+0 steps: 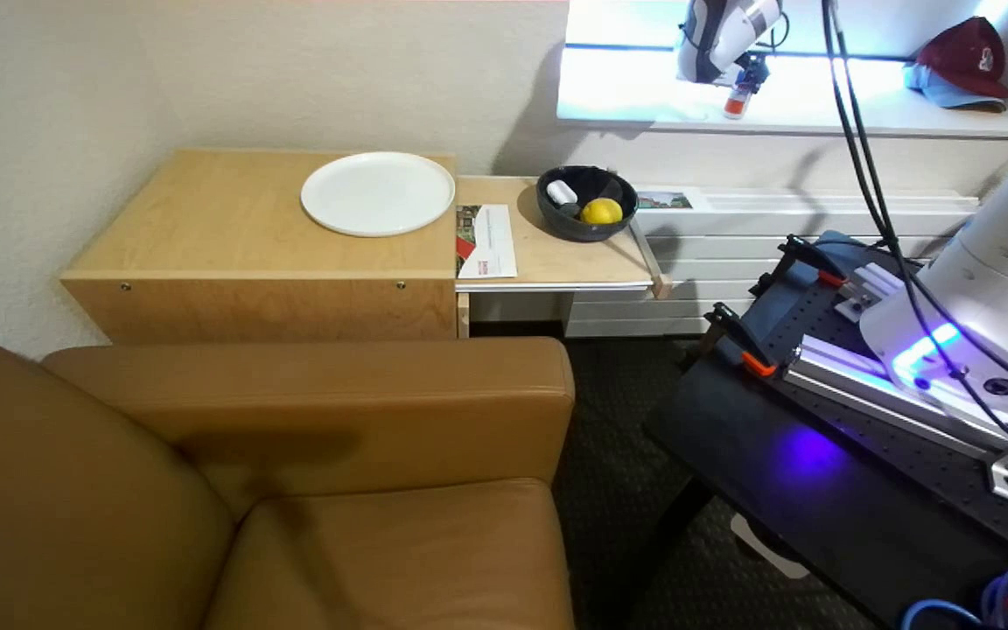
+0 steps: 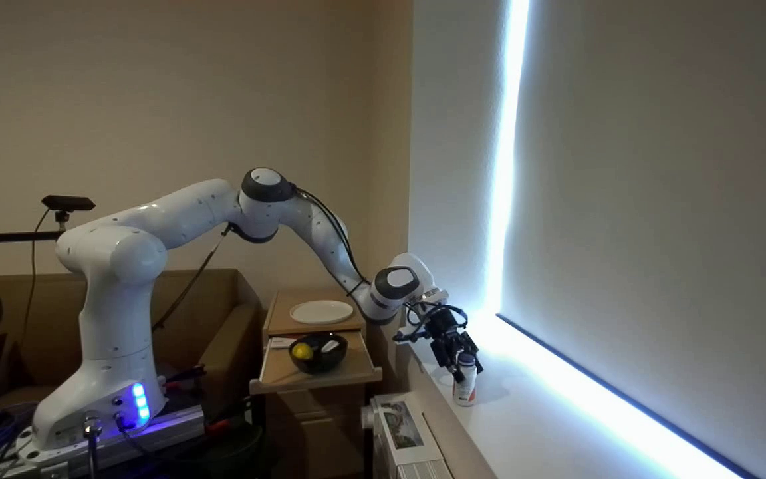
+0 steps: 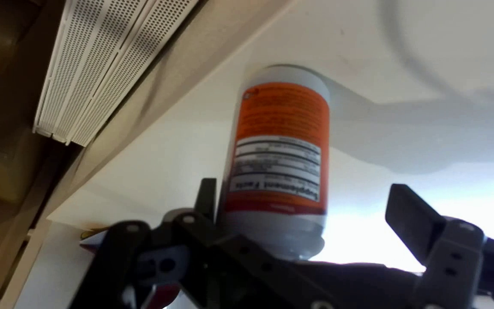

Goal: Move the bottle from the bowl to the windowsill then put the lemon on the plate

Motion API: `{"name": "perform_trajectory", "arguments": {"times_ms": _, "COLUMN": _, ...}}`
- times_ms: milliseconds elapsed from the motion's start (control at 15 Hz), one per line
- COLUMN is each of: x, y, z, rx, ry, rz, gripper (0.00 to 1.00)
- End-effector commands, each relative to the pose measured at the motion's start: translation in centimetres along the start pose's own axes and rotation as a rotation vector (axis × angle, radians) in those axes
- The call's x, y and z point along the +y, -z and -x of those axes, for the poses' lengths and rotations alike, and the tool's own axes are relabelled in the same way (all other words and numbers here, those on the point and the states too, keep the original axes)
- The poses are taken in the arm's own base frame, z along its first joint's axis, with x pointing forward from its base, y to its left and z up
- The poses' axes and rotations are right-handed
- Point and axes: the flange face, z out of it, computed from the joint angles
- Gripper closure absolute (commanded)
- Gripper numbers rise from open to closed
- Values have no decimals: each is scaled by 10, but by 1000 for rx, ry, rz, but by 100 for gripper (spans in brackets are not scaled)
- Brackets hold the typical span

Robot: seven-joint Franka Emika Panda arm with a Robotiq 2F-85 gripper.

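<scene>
While the gripper (image 3: pixel 305 199) stands wide around the bottle (image 1: pixel 736 106), upright on the windowsill (image 1: pixel 797 102), upper right in an exterior view, a sideways retreat could tip it: clearance at wrist-view left looks slim. Lemon (image 1: pixel 601 211) sits in the bowl (image 1: pixel 587 232), upper centre.

A brown sofa (image 1: pixel 364 455) stands just beside a wooden cabinet (image 1: pixel 233 236), near pale walls (image 1: pixel 338 79).

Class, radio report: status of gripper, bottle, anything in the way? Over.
Gripper open around bottle. Bottle upright on windowsill. Not in the way: white object near lemon in bowl.
</scene>
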Motion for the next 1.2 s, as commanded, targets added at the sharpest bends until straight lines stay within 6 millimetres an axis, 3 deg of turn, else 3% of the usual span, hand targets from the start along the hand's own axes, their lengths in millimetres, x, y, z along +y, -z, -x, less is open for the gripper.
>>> {"name": "perform_trajectory", "arguments": {"times_ms": 0, "x": 27, "y": 15, "z": -13, "rx": -98, "ry": 111, "rz": -40, "gripper": 0}}
{"name": "perform_trajectory", "arguments": {"times_ms": 400, "x": 78, "y": 42, "z": -48, "rx": -169, "ry": 347, "rz": -76, "gripper": 0}}
{"name": "perform_trajectory", "arguments": {"times_ms": 667, "x": 105, "y": 65, "z": -70, "rx": -188, "ry": 485, "rz": -193, "gripper": 0}}
{"name": "perform_trajectory", "arguments": {"times_ms": 1133, "x": 149, "y": 107, "z": -73, "rx": -256, "ry": 702, "rz": -404, "gripper": 0}}
